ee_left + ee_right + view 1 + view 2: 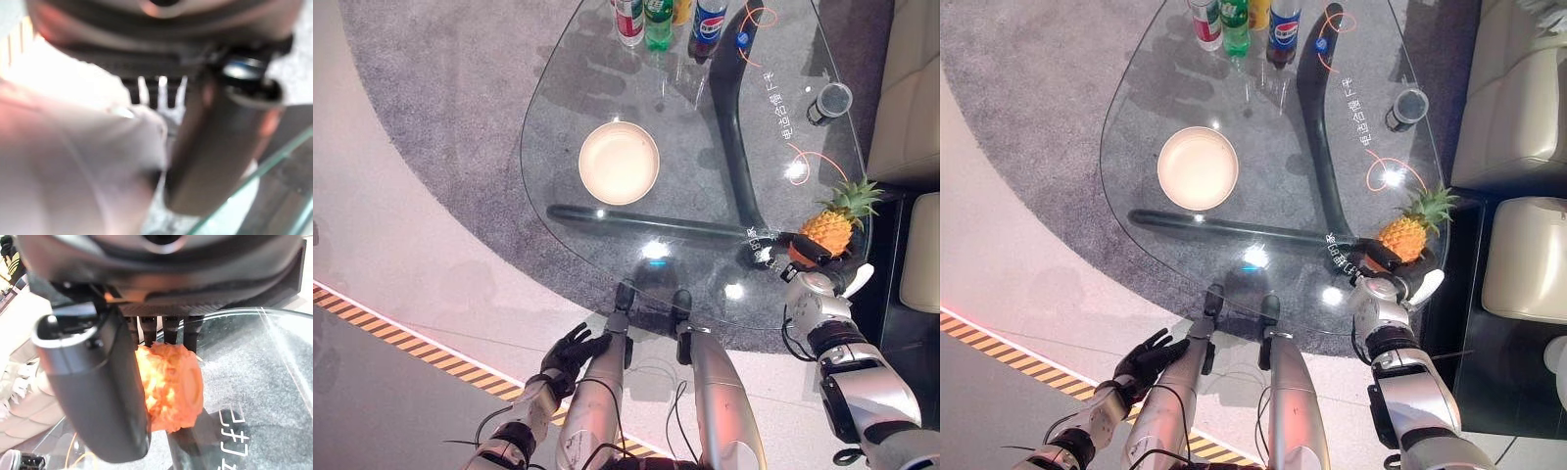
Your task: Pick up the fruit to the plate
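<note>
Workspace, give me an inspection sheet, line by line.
Surface: glass table, over grey carpet.
Job's things: pineapple at the table's right edge; plate mid-table, bare.
Clutter: bottles at the far edge; cup on the right.
Hands: right hand curled round the pineapple; left hand open, low, below the table's near edge.
Cables: black ones along both forearms.
Surroundings: sofa to the right; striped floor tape.

Bright overhead glare spots on the glass table (607, 88); left wrist view blurred
</note>
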{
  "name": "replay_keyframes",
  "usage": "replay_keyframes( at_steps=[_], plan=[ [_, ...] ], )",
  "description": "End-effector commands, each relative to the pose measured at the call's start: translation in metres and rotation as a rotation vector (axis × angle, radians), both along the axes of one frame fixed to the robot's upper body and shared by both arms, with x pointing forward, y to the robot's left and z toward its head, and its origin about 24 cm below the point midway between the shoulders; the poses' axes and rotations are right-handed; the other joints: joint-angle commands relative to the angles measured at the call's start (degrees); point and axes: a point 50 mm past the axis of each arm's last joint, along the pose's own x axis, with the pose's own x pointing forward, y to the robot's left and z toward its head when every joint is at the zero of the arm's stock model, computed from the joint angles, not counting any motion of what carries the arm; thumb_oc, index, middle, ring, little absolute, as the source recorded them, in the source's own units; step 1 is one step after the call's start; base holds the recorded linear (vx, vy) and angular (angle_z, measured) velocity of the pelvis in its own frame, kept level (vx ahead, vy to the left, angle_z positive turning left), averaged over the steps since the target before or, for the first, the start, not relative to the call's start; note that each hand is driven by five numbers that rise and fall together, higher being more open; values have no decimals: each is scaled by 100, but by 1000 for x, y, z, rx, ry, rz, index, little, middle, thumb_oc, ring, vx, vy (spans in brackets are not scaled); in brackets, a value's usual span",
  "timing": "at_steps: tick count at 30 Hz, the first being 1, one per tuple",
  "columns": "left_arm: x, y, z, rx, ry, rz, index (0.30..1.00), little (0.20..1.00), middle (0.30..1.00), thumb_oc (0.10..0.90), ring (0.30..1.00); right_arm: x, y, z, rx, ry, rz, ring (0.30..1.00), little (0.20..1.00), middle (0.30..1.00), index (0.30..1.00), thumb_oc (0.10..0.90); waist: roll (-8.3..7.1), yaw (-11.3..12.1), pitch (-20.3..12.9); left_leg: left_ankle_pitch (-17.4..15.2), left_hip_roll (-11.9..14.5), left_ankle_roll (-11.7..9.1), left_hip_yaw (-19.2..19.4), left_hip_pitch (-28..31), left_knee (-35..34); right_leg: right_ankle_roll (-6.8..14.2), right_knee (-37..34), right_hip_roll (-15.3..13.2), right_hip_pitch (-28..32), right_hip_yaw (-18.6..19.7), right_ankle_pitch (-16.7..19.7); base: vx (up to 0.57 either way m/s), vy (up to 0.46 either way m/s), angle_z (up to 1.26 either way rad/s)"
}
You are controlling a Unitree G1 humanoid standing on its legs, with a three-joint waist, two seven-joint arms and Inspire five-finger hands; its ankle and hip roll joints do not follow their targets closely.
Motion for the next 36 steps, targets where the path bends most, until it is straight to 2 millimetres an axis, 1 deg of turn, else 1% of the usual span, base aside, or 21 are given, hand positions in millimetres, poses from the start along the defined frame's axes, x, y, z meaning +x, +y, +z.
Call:
replay_keyframes(
  at_steps=[1, 5, 8, 10, 12, 13, 16, 19, 22, 25, 26, 27, 28, 29, 30, 32, 33, 34, 35, 36],
  plan=[
    [-10, 16, 0, 9, -31, 110, 900, 900, 900, 800, 900, 13, 30, 28, 31, -235, 185, 300, 200, 300, 300, 100, -70, 70, -72, -561, -257, 354, 234, 123, 750, 177, -669, 16, 512, 181, 459, -23, 4, -6],
    [-12, 25, 2, 36, -55, 191, 900, 900, 900, 800, 900, 8, 45, 37, 15, -339, 241, 300, 200, 300, 300, 100, -114, 25, -72, -577, -265, 345, 203, 323, 721, 156, -725, 34, 749, 193, 427, -8, 0, -2],
    [-15, 36, 5, 40, -76, 286, 900, 900, 900, 800, 900, 3, 53, 44, -9, -409, 295, 300, 200, 300, 300, 100, -147, -11, -72, -594, -275, 350, 169, 491, 675, 147, -773, 43, 926, 208, 394, 0, -1, 6],
    [-17, 47, 7, 40, -90, 382, 900, 900, 900, 800, 900, -4, 64, 50, -33, -464, 352, 300, 200, 300, 300, 100, -191, -46, -72, -601, -287, 350, 133, 667, 630, 137, -837, 44, 1129, 210, 366, -11, -8, 6],
    [-18, 51, 8, 39, -96, 416, 900, 900, 900, 800, 900, -7, 65, 52, -40, -478, 367, 300, 200, 300, 300, 100, -205, -63, -72, -600, -282, 344, 113, 767, 598, 133, -859, 44, 1232, 208, 347, -4, -5, 6],
    [-20, 56, 8, 34, -102, 453, 900, 900, 900, 800, 900, -11, 65, 51, -46, -490, 378, 300, 200, 300, 300, 100, -225, -76, -72, -598, -276, 339, 88, 903, 554, 123, -905, 41, 1389, 195, 323, 1, -6, 7],
    [-24, 62, 9, 31, -112, 504, 900, 900, 900, 800, 900, -17, 65, 54, -58, -513, 398, 300, 200, 300, 300, 100, -250, -87, -81, -599, -264, 325, 57, 1109, 489, 105, -978, 34, 1635, 168, 284, 3, -5, 3],
    [-32, 69, 8, 21, -129, 593, 900, 900, 900, 800, 900, -23, 68, 57, -60, -547, 440, 300, 200, 300, 300, 100, -274, -87, -231, -599, -244, 305, 20, 1276, 410, 85, -1037, 27, 1835, 116, 222, 40, -13, 1],
    [-36, 77, 13, 23, -186, 686, 900, 900, 900, 800, 900, -29, 75, 59, -62, -575, 509, 300, 200, 300, 300, 100, -291, -64, -364, -584, -243, 294, -28, 1431, 306, 76, -1124, 22, 2031, 68, 173, 44, -18, 2],
    [-36, 86, 23, 65, -254, 762, 900, 900, 900, 800, 900, -35, 85, 65, -76, -626, 615, 300, 200, 300, 300, 100, -295, -32, -457, -561, -239, 280, -87, 1551, 221, 69, -1175, 22, 2169, 18, 132, 36, -25, 6],
    [-35, 90, 30, 87, -287, 791, 900, 900, 900, 800, 900, -38, 91, 66, -91, -643, 681, 300, 200, 300, 300, 100, -302, -8, -516, -550, -232, 270, -112, 1594, 196, 73, -1179, 20, 2219, -10, 111, 43, -31, 8],
    [-34, 93, 34, 104, -302, 804, 900, 900, 900, 800, 900, -40, 94, 68, -95, -651, 708, 300, 200, 300, 300, 100, -306, 1, -546, -539, -235, 265, -125, 1615, 178, 72, -1190, 19, 2251, -26, 101, 54, -43, 6],
    [-30, 99, 44, 132, -358, 843, 900, 900, 900, 800, 900, -43, 100, 71, -108, -675, 774, 300, 200, 300, 300, 100, -317, 30, -604, -523, -230, 251, -155, 1660, 147, 74, -1205, 18, 2315, -60, 78, 32, -27, 5],
    [-30, 99, 44, 132, -358, 843, 900, 900, 900, 800, 900, -43, 100, 71, -108, -675, 774, 300, 200, 300, 300, 100, -317, 30, -604, -523, -230, 251, -155, 1660, 147, 74, -1205, 18, 2315, -60, 78, 66, -48, 7],
    [-24, 106, 58, 164, -425, 872, 900, 900, 900, 800, 900, -46, 108, 74, -134, -688, 848, 300, 200, 300, 300, 100, -329, 73, -680, -517, -239, 229, -211, 1724, 130, 64, -1226, 24, 2419, -111, 38, 59, -40, 9],
    [-20, 108, 67, 182, -474, 873, 900, 900, 900, 800, 900, -48, 112, 77, -146, -705, 899, 300, 200, 300, 300, 100, -339, 98, -713, -523, -242, 217, -241, 1750, 145, 59, -1228, 25, 2482, -143, 10, 63, -43, 16],
    [-14, 109, 79, 188, -549, 849, 900, 900, 900, 800, 900, -51, 118, 80, -178, -723, 969, 300, 200, 300, 300, 100, -348, 136, -756, -527, -241, 204, -269, 1764, 169, 49, -1209, 31, 2519, -170, -19, 51, -30, 17],
    [-12, 109, 83, 189, -568, 838, 900, 900, 900, 800, 900, -52, 119, 81, -181, -729, 982, 300, 200, 300, 300, 100, -348, 144, -768, -527, -241, 199, -276, 1766, 181, 43, -1198, 35, 2531, -179, -29, 57, -28, 13],
    [-6, 108, 94, 183, -640, 792, 900, 900, 900, 800, 900, -55, 123, 86, -200, -751, 1043, 300, 200, 300, 300, 100, -347, 166, -781, -528, -235, 185, -287, 1760, 216, 39, -1170, 37, 2548, -197, -47, 29, -12, 5],
    [-4, 107, 99, 175, -663, 773, 900, 900, 900, 800, 900, -56, 125, 88, -210, -758, 1063, 300, 200, 300, 300, 100, -344, 175, -781, -533, -234, 181, -290, 1755, 235, 38, -1154, 38, 2550, -200, -56, 20, -9, 6]
  ],
)
